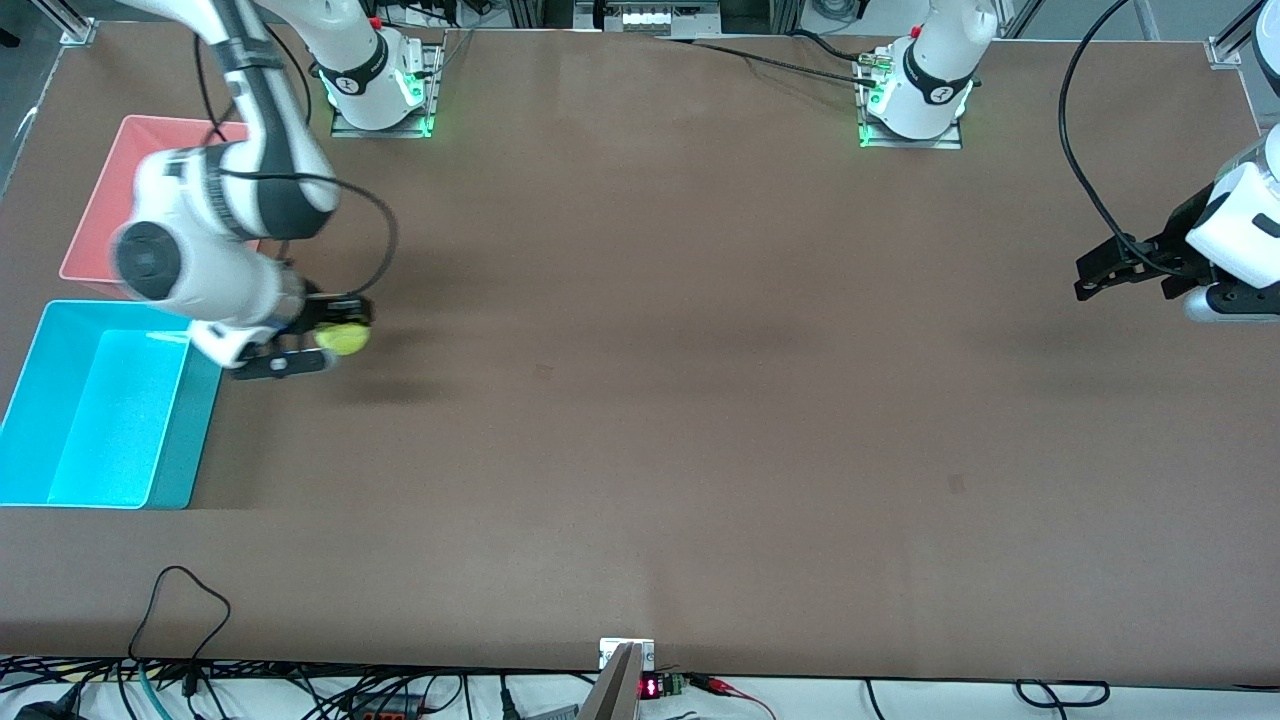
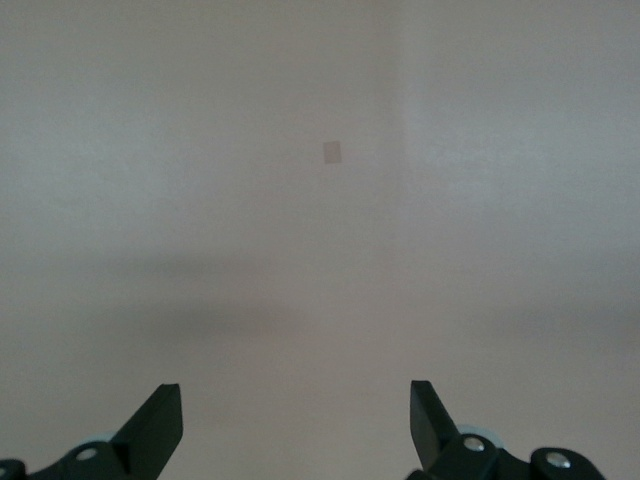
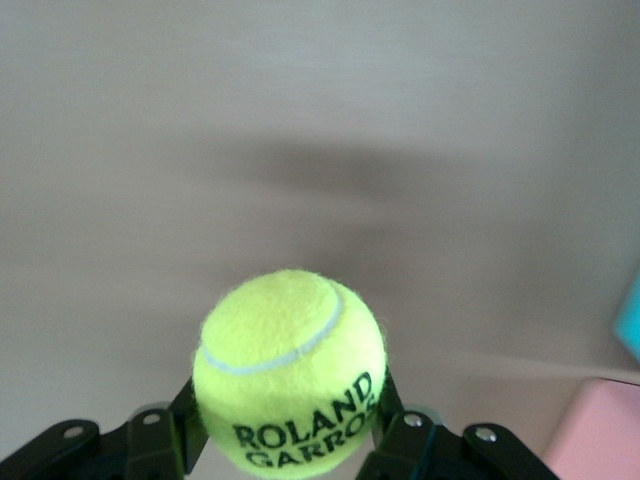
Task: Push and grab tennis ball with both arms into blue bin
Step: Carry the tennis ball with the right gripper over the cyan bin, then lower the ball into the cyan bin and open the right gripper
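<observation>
- Where the front camera looks down, the brown surface (image 1: pixel 640 400) fills nearly the whole view, matte and plain, with a few faint darker marks and soft shadows.
- At its 12 o'clock edge stand two white arm bases on metal plates with green lights; at 6 o'clock, loose black cables (image 1: pixel 180 640) trail along a pale strip of floor.
- Toward the right arm's end, at about 9 o'clock in the front view, sits the blue bin (image 1: pixel 40 420), rectangular, its long axis running from 12 to 6 o'clock; its opening faces up.
- Just beside it, farther from the front camera, lies the pink bin (image 1: pixel 100 220), partly covered by the right arm.
- The right claw (image 1: pixel 318 340) hangs over the surface just beside the blue bin's wall, its fingers pointing toward 3 o'clock in the front view and clamped on the tennis ball (image 1: pixel 344 338).
- In the right wrist view the tennis ball (image 3: pixel 290 370) sits between the two black fingers (image 3: pixel 385 400), lifted above its own shadow; its dark lettering faces the wrist camera and a white seam curves over its top. Being round, it has no long axis.
- The left claw (image 1: pixel 1125 275) waits over the surface at 3 o'clock, at the left arm's end, jaws spread wide with nothing between them.
- In the left wrist view, its fingertips (image 2: pixel 155 425) frame bare surface with one small pale mark (image 2: pixel 333 152).
</observation>
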`<state>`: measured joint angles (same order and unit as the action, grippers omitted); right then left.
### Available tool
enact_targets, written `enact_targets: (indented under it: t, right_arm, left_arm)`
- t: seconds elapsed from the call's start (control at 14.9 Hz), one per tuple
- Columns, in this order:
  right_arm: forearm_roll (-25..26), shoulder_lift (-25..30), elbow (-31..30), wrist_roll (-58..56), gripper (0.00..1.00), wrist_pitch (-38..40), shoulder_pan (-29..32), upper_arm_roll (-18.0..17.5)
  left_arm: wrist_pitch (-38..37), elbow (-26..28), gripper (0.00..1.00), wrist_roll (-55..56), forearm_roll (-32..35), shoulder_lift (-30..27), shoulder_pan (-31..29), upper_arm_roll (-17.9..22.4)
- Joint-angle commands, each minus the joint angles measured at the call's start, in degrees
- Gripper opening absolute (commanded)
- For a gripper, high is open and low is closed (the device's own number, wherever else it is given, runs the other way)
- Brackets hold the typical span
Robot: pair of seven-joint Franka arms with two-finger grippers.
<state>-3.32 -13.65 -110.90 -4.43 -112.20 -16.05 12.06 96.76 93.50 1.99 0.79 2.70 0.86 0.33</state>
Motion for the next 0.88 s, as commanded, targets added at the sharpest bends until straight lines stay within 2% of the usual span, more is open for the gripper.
enact_targets:
  t: [0.0,0.27,0.4,0.67,0.81]
  right_arm:
    - [4.71,-0.42,5.95,-4.87,0.22,5.84,4.7,0.85]
    - [9.37,-1.64,6.75,-10.24,0.22,5.77,12.52,0.86]
    - [12.54,-3.66,6.75,-10.33,0.22,4.11,15.42,1.38]
    - [12.81,-8.93,6.58,-14.72,0.23,-3.62,20.79,1.47]
    - [12.81,-11.04,6.67,-14.9,0.23,-6.35,21.15,1.47]
  left_arm:
    - [-1.04,-0.69,1.0,-0.67,-0.53,-0.68,-0.6,-0.51]
    - [-1.22,-0.34,1.0,-0.67,-0.27,-0.68,-3.06,-3.22]
    - [-2.44,-0.42,1.0,-0.58,-0.09,-0.77,-2.62,-3.32]
    - [-3.77,-0.33,1.0,-0.14,-0.18,-1.21,-2.71,-3.58]
    - [-3.86,-0.16,1.0,-0.23,-0.18,-1.3,-2.62,-3.58]
